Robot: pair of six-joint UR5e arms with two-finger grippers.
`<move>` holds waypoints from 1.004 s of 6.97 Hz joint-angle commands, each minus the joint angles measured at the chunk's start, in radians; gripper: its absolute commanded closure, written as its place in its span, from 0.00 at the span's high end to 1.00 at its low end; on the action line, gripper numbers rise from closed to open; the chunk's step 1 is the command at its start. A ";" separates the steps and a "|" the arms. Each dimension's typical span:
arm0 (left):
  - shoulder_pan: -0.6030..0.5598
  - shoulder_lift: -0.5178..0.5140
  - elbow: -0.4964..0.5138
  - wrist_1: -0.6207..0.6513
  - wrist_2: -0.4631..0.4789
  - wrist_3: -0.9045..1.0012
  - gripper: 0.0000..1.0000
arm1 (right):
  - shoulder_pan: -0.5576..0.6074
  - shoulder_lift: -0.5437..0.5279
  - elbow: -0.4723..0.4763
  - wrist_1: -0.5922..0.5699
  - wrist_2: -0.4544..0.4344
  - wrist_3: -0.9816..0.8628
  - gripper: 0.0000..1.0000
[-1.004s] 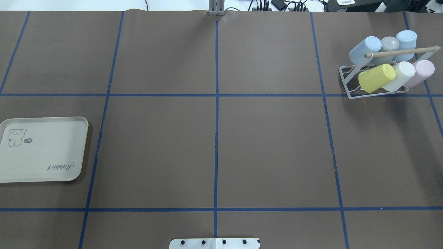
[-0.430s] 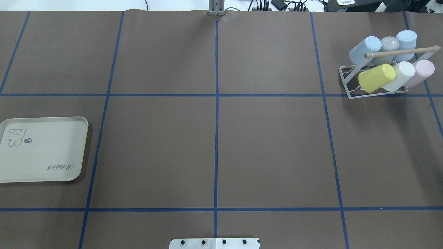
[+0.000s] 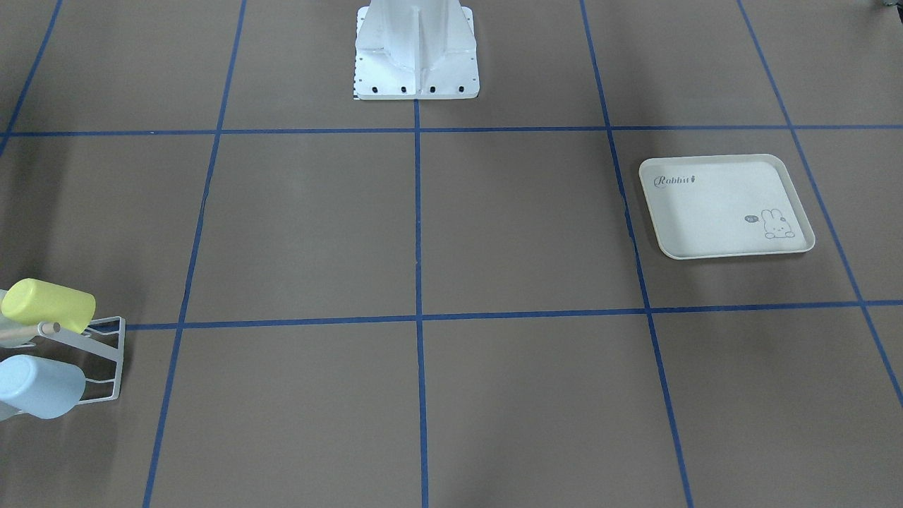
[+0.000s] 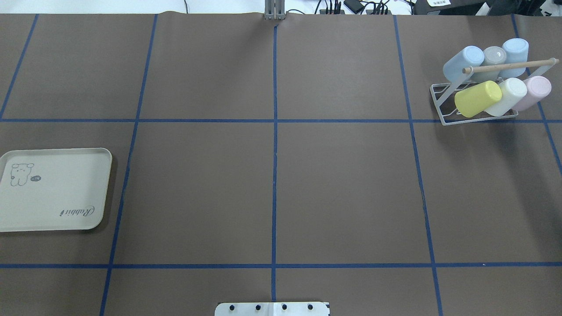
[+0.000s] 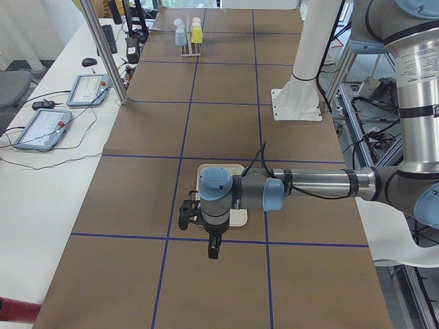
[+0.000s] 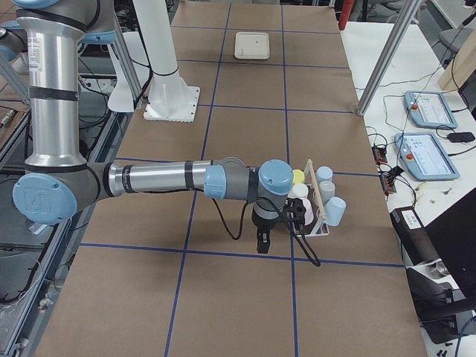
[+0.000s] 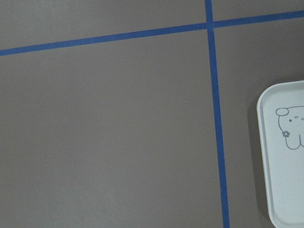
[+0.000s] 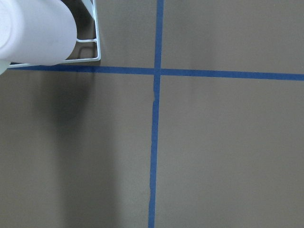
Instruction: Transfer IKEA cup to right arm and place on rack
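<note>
The white wire rack (image 4: 511, 66) with its wooden dowel stands at the table's far right. Several IKEA cups lie tilted on it, among them a yellow cup (image 4: 477, 98), a white cup (image 4: 509, 94), a pink cup (image 4: 533, 91) and a light blue cup (image 4: 463, 61). The front-facing view cuts the rack (image 3: 123, 360) off at its left edge. My right gripper (image 6: 260, 232) hovers just beside the rack; it is empty, but only the right side view shows it, so I cannot tell whether it is open or closed. My left gripper (image 5: 184, 215) hangs over the cream tray, seen only from the left side; I cannot tell whether it is open or closed either.
A cream rabbit-print tray (image 4: 52, 188) lies at the table's left edge. Blue tape lines divide the brown table cover into squares. The robot's white base (image 3: 416, 49) stands at the middle of the near edge. The right wrist view catches a rack corner (image 8: 97, 42).
</note>
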 commanded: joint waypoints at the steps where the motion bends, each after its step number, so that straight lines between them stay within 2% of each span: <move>1: 0.001 0.003 0.001 0.000 0.000 0.004 1.00 | 0.000 -0.001 -0.001 -0.001 0.002 0.000 1.00; 3: 0.002 0.003 0.029 0.000 0.000 0.005 1.00 | 0.000 -0.001 -0.005 -0.001 0.002 0.001 1.00; 7: 0.002 -0.009 0.021 0.000 0.000 0.003 1.00 | 0.000 -0.004 -0.014 -0.003 0.002 0.003 1.00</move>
